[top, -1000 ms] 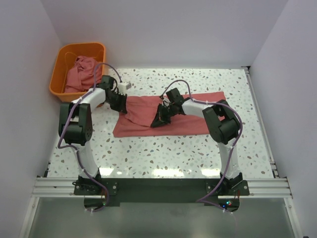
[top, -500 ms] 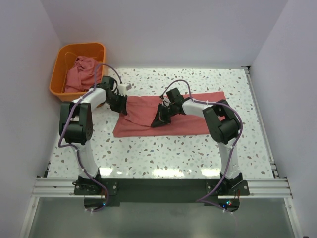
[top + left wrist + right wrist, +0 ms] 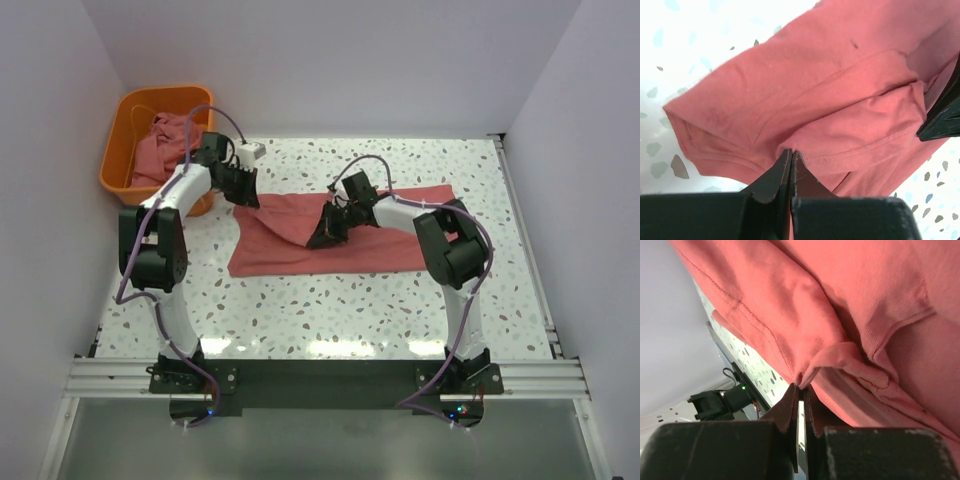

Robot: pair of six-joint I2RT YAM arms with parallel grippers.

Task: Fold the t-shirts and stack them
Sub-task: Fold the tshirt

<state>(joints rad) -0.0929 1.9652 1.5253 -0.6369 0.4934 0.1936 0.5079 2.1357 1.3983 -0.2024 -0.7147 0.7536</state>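
At centre frame, a red-pink t-shirt [image 3: 300,255] lies across the speckled table [image 3: 350,310], the left gripper [image 3: 247,196] clamped on its left edge, the right gripper [image 3: 322,236] pinching a middle fold. Another shirt [image 3: 165,140] fills the orange basket [image 3: 113,160], upper left.

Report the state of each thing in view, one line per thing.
spread t-shirt, partly folded, pinched at two spots.
left gripper, shut on spread t-shirt.
right gripper, shut on spread t-shirt.
orange basket, upright, holding cloth.
crumpled t-shirts, unfolded, heaped inside orange basket.
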